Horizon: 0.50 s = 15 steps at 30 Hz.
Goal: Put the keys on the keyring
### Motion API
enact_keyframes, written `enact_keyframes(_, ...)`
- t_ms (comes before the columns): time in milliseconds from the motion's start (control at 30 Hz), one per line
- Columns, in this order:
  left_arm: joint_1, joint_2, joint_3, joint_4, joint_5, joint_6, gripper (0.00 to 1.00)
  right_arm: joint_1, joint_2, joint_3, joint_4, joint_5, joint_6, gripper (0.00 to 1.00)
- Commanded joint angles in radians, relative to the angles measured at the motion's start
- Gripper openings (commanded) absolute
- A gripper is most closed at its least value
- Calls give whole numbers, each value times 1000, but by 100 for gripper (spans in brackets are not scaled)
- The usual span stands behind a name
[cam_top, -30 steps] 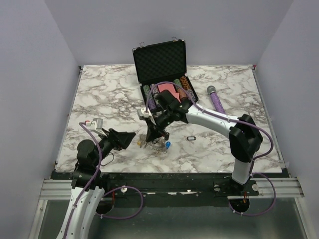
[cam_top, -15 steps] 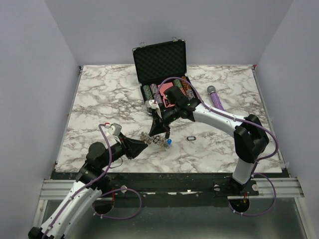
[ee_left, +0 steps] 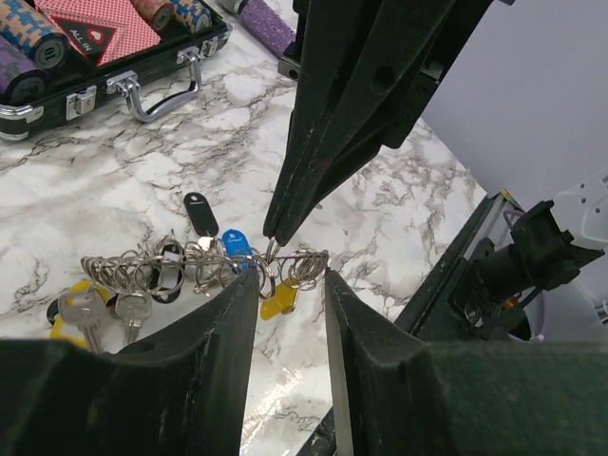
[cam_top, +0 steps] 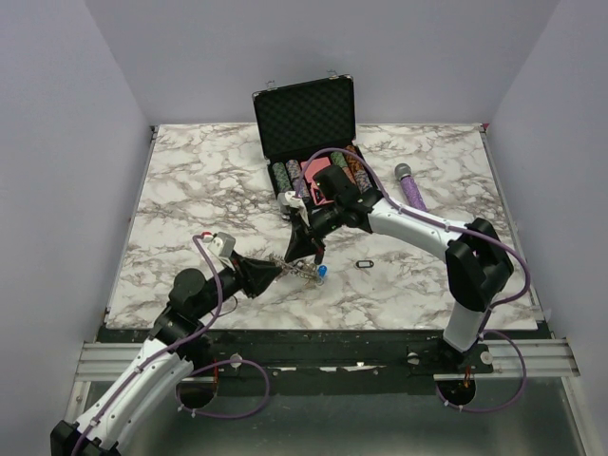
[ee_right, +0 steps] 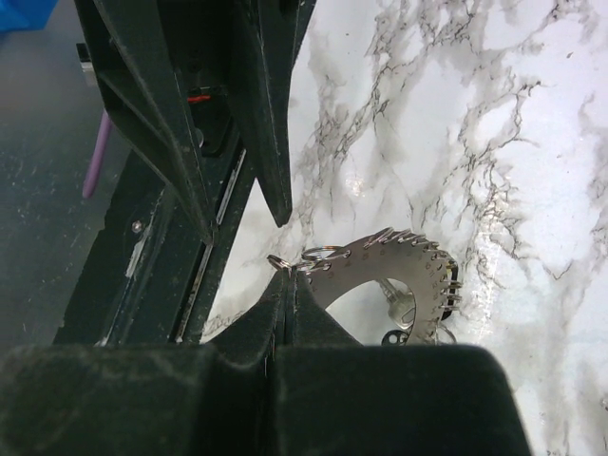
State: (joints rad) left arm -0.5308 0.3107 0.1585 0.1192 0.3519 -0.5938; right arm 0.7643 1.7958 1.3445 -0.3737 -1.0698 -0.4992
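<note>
Lavender walls [cam_top: 57,114] are enclosing the marble table [cam_top: 190,180]. An open black chip case [cam_top: 306,119] is standing at its far edge. Near the near edge, the right gripper [ee_left: 274,233], fully closed, is pinching the keyring [ee_left: 190,271]. The left gripper [ee_left: 291,275] is hovering half open at the ring's end. The keys [ee_left: 81,318] are lying against the ring.

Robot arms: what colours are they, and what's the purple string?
The left arm and right arm are white tubes with chunky black joints. A purple cable loops along each. The left gripper and right gripper are black, with two long pointed fingers.
</note>
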Motion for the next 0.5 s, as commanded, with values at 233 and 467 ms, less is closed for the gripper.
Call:
enact_keyframes(233, -38, -21, 59, -4, -25, 57, 42, -26, -76, -15, 84, -55, 83, 0)
enact_keyframes(467, -55, -30, 84, 22, 27, 40, 39, -40, -90, -21, 98, -61, 94, 0)
